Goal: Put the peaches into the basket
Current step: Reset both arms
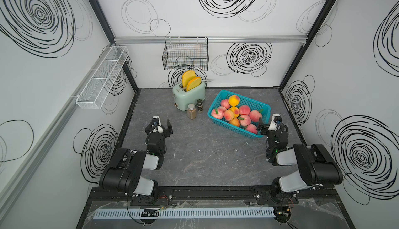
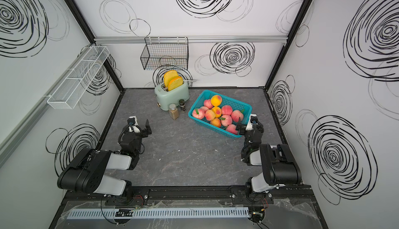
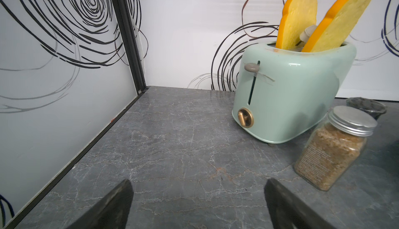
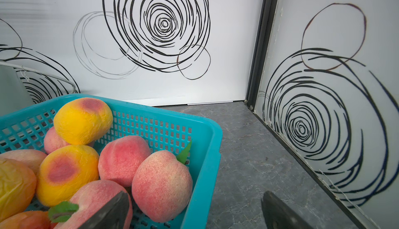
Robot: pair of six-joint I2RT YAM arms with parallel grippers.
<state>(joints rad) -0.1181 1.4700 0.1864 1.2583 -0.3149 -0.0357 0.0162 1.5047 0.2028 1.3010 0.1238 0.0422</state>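
Toward the back right of the worktop [image 1: 205, 163]: teal basket [image 1: 250, 103] [image 2: 232, 103], set askew to the edges, seen in both top views. Counted about eleven peaches [image 1: 244, 110] [image 2: 226, 110] piled inside it, mostly pink-red, a few yellow-orange with a red blush, some with green leaves; one yellow-orange one on top of the heap at the end nearest the back edge. Right gripper [image 1: 266, 126] [image 4: 195, 193] at the basket corner nearest the right edge, jaws spread wide, pinching nothing. From the right wrist view: one finger [image 4: 108, 212] over a pink peach inside the basket, the other outside over bare worktop, basket wall between the two. Contact with peach or rim: cannot tell. Left gripper [image 1: 162, 127] [image 3: 198, 182] near the left edge, well apart from the basket, jaws likewise spread, only bare worktop between them. Along the back edge, left of the basket: mint-green toaster [image 1: 192, 97] with two orange-crusted toast slices [image 1: 188, 77] standing in its slots. Just in front of the toaster: jar [image 1: 191, 111] of brown spice with a metal lid, smaller dark jar [image 1: 200, 105] beside it, toward the basket. On the back wall above the toaster: black wire basket [image 1: 185, 55]. On the left wall: long white mesh rack [image 1: 101, 81].
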